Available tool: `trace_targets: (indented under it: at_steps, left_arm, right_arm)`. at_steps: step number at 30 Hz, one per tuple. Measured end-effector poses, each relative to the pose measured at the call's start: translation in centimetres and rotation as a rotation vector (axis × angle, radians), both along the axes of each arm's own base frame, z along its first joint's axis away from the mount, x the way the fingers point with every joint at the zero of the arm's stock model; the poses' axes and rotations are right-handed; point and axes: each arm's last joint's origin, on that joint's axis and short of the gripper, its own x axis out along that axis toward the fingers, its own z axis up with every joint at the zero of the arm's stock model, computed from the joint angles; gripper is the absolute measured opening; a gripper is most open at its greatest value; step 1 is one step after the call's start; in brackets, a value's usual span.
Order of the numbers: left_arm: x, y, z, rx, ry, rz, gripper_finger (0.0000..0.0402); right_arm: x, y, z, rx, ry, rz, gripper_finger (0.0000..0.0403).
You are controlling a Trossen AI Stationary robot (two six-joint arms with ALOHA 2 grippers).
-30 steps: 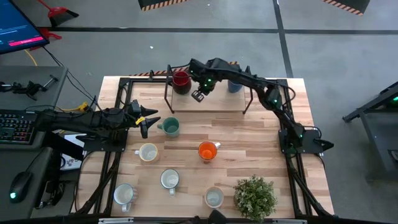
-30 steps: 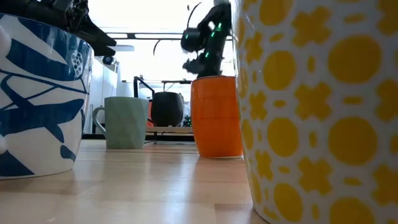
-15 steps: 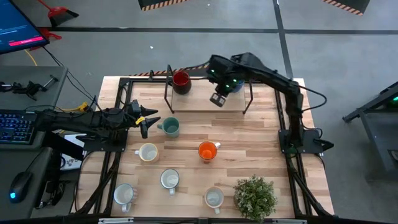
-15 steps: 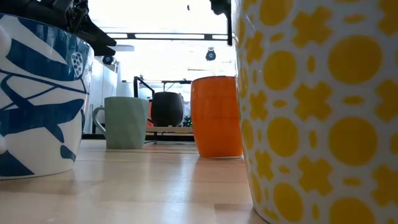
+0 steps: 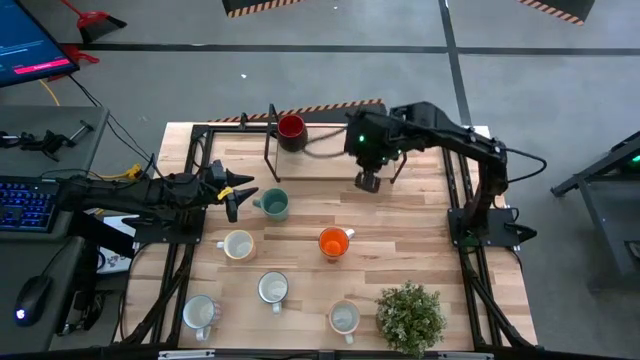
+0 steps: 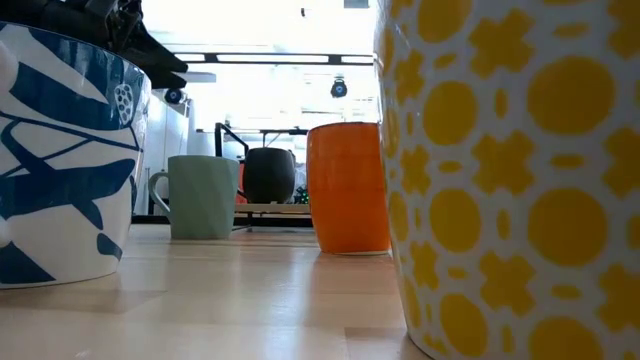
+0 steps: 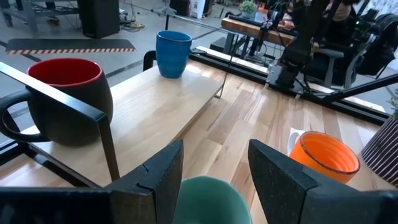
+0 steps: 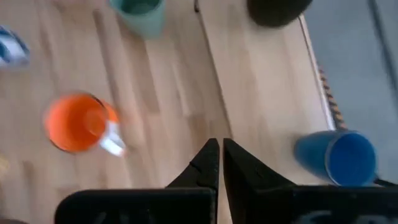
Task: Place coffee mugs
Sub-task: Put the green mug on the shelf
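Your right gripper (image 5: 367,181) has swung off the raised wooden shelf (image 5: 330,160), fingers pressed together and empty (blue ceramic mug (image 7: 173,54) placed there), now rising and heading toward the right edge of the table.

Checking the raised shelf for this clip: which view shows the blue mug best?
The left wrist view: the blue mug stands upright and whole at the far end of the shelf, clear of the red mug. The right wrist view shows it from above, blurred. In the high view the right arm covers it; the low view does not show it.
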Motion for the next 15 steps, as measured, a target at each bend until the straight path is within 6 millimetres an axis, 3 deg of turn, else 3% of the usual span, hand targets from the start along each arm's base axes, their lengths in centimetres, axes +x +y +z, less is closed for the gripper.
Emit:
trace_targets:
  at_steps: [7,15]
  left_arm:
    - [0.0,0.0,0.2,-0.023,-0.025,0.006,0.0172]
    - [0.0,0.0,0.1,-0.025,-0.026,0.006,0.0172]
  right_arm:
    - [-1.1,1.0,-4.1,-0.089,0.195,-0.03,0.0]
    - [-7.2,2.6,-7.2,0.126,0.284,-0.132,0.0]
